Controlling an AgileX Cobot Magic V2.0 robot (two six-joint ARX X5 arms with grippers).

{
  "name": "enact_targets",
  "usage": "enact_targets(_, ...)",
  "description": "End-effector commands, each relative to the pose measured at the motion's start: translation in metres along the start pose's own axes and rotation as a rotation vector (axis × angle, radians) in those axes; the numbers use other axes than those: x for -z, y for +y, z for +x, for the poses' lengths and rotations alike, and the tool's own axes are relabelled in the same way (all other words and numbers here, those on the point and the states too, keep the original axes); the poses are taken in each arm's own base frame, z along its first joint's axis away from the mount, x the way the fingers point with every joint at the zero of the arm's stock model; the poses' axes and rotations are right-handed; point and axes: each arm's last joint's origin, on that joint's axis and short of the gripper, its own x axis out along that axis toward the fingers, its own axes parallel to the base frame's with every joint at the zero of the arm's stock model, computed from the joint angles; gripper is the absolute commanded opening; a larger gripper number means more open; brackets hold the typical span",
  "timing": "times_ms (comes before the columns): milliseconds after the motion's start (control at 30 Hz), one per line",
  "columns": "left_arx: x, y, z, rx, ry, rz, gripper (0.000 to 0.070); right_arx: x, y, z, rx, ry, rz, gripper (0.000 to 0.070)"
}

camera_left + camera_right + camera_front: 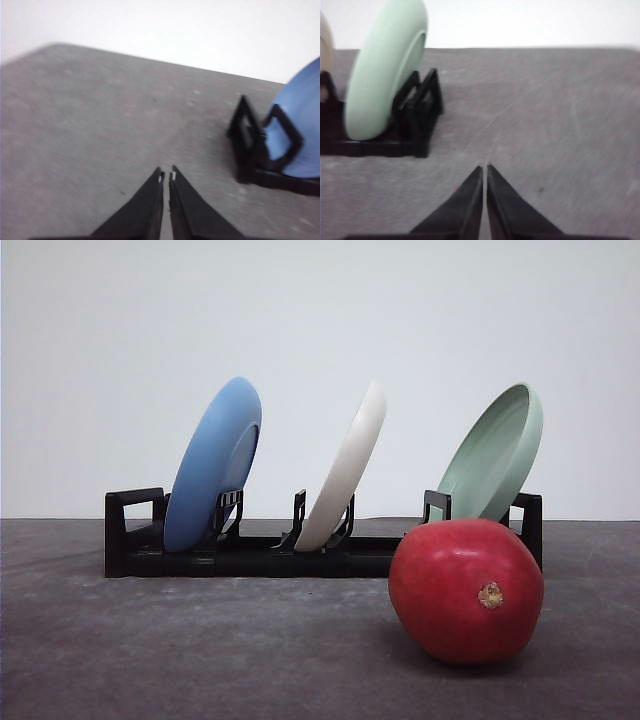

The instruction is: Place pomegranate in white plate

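The glossy red pomegranate (466,590) lies on the grey table in the front view, close to the camera at the right, its tan nub facing me. Behind it, the white plate (346,468) stands tilted in the middle slot of a black rack (250,555); a sliver of it (325,37) shows in the right wrist view. My left gripper (166,176) is shut over bare table, with the rack's end off to one side. My right gripper (484,169) is shut too, hovering over the table beside the rack's other end.
A blue plate (213,462) leans in the rack's left slot and appears as the blue plate (300,135) in the left wrist view. A pale green plate (494,453) leans at the right, seen also as the green plate (385,70). Grey tabletop (200,640) stretches in front of the rack.
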Motion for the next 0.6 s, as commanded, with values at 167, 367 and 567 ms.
enact_targets(167, -0.047, -0.014, -0.01, 0.132, 0.035, -0.061, 0.0003, -0.055, 0.008, -0.019, -0.053, -0.018, 0.219, 0.0006)
enact_targets(367, -0.101, -0.031, -0.015, 0.311, 0.085, -0.059, 0.0003, -0.113, 0.019, -0.034, -0.158, 0.072, 0.206, 0.0006)
enact_targets(567, -0.154, -0.049, -0.012, 0.539, 0.171, -0.056, 0.0003, -0.172, 0.033, -0.044, -0.377, 0.142, 0.11, 0.0006)
